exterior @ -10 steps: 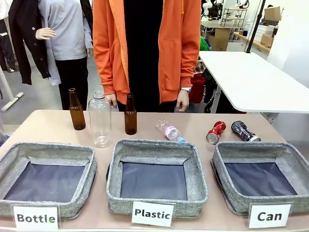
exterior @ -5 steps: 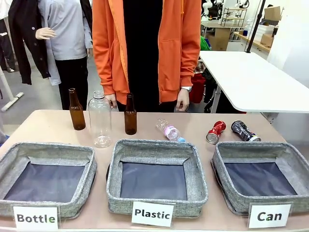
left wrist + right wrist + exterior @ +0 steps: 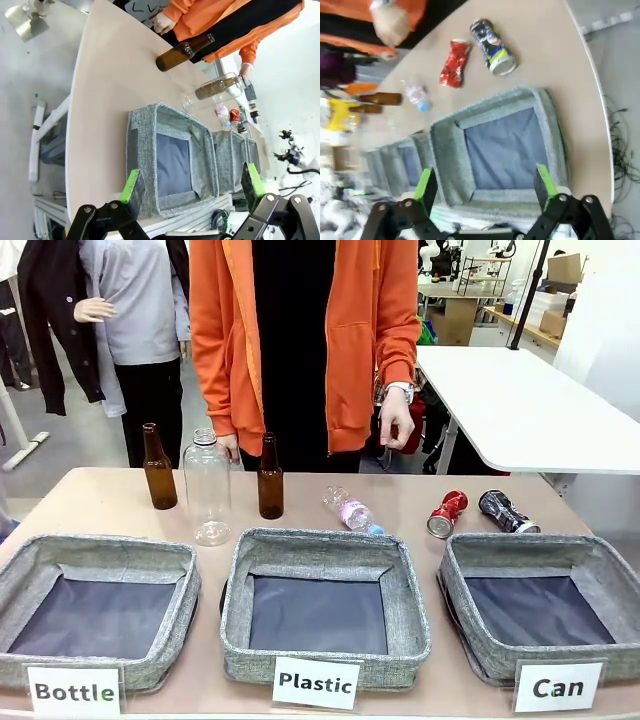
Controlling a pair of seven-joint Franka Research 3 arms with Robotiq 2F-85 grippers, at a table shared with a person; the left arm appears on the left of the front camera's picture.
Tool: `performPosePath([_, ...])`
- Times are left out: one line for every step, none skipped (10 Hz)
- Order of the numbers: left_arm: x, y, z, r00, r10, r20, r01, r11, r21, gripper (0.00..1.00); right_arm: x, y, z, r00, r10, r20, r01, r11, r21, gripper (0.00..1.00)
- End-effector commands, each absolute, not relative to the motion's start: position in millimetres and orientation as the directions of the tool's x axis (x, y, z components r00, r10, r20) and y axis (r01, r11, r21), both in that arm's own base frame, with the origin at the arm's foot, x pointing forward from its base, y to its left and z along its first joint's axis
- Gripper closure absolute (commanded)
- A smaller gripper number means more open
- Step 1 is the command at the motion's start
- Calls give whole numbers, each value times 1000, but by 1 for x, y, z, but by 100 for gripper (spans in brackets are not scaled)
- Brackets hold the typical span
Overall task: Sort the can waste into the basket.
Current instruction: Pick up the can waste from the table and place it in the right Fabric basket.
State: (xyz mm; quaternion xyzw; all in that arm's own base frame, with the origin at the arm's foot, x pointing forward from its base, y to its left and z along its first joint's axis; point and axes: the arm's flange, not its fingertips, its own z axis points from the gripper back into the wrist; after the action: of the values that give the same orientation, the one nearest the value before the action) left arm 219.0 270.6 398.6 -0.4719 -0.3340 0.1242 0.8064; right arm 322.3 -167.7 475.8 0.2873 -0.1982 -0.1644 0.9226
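The person's hand has risen slightly at waist height; sorting hasn't begun. The red crushed can and silver-black crushed can lie toward the surface's far right corner, just behind the Can basket. The left gripper and right gripper have jaws wide, empty.
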Motion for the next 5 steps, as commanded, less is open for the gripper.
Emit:
performPosePath([220,273,400,734,512,446,144,524,-839,0,377,-126,497,930,-290,224,211,924,320,0])
performPosePath([220,273,400,734,512,446,144,524,-839,0,402,-106,501,947,-231,225,182,959,219,0])
performPosePath([220,273,400,734,512,446,144,524,-839,0,430,-84,500,952,-180,247,143,977,161,0])
performPosePath([220,273,400,734,512,446,144,524,-839,0,447,-72,497,948,-168,269,133,981,144,0])
performPosePath([220,273,400,734,512,446,144,524,-839,0,472,-57,486,953,-133,272,112,990,91,0])
